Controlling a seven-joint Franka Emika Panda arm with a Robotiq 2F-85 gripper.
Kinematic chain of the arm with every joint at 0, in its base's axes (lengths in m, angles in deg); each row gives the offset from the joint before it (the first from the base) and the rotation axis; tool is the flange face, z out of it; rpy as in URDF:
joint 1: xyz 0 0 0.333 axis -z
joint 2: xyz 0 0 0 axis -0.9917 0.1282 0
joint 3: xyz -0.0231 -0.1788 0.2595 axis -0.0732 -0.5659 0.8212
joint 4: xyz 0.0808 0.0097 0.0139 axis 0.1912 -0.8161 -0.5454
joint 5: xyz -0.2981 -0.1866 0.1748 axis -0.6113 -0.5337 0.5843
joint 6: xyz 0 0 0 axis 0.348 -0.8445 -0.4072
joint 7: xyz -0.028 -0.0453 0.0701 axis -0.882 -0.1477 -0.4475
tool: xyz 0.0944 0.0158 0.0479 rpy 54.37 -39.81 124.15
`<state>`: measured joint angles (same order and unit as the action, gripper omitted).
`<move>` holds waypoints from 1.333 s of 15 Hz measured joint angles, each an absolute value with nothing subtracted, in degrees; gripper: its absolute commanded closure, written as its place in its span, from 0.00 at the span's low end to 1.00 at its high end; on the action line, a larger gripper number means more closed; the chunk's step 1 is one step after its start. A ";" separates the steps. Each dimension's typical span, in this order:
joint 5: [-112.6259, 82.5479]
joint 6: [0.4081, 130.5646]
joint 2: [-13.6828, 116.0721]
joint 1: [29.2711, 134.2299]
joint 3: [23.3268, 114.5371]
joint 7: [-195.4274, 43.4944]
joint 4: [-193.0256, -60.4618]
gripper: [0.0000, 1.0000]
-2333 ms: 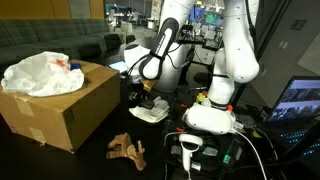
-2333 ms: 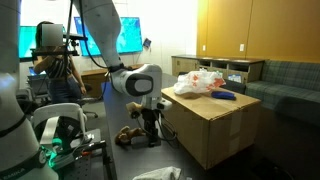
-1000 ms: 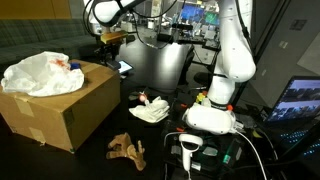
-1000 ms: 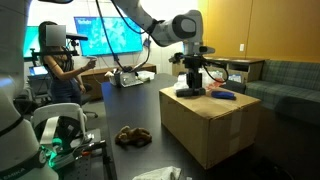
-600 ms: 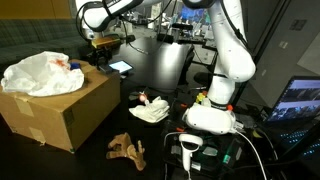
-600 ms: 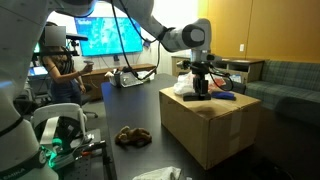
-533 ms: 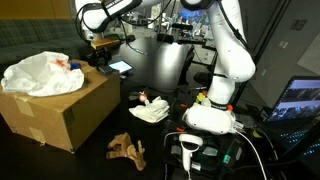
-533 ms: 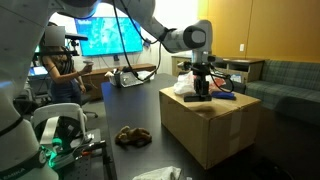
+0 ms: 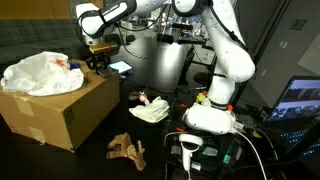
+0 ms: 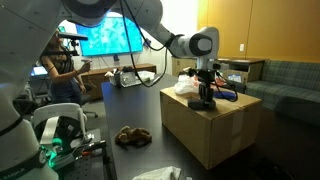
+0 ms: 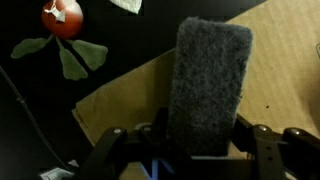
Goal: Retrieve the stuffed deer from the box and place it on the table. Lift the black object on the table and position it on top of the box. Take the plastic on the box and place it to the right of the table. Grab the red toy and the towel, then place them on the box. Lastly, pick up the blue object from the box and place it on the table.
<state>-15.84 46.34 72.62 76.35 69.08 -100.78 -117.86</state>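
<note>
My gripper (image 11: 200, 140) is shut on the black object (image 11: 208, 85), a dark felt-like block, and holds it just over the cardboard box top (image 11: 290, 60). In both exterior views the gripper (image 9: 98, 60) (image 10: 205, 98) is low over the box (image 9: 70, 115) (image 10: 205, 135). The white plastic (image 9: 40, 72) (image 10: 195, 82) lies on the box. The blue object (image 10: 229, 94) lies on the box beside the gripper. The stuffed deer (image 9: 127, 150) (image 10: 132, 135) lies on the dark table. The red toy (image 11: 62, 17) sits with the towel (image 9: 150, 110).
The robot's white base (image 9: 212, 115) stands on the table beside the towel. A handheld device in a stand (image 9: 190, 150) is at the front edge. A person (image 10: 60, 75) and monitors (image 10: 105, 38) are behind the table. A laptop (image 9: 300, 100) is at the side.
My gripper has risen from the table with the black object, swung over the box, and come down close to the box top beside the plastic.
</note>
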 measured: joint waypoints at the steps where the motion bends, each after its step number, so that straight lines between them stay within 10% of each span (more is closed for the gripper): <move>1: -15.75 46.34 72.63 76.38 69.01 -101.01 -117.80 0.10; 20: -20.72 53.60 60.19 67.83 70.39 -107.32 -128.96 0.00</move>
<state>-20.72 53.60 60.19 67.83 70.39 -107.32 -128.96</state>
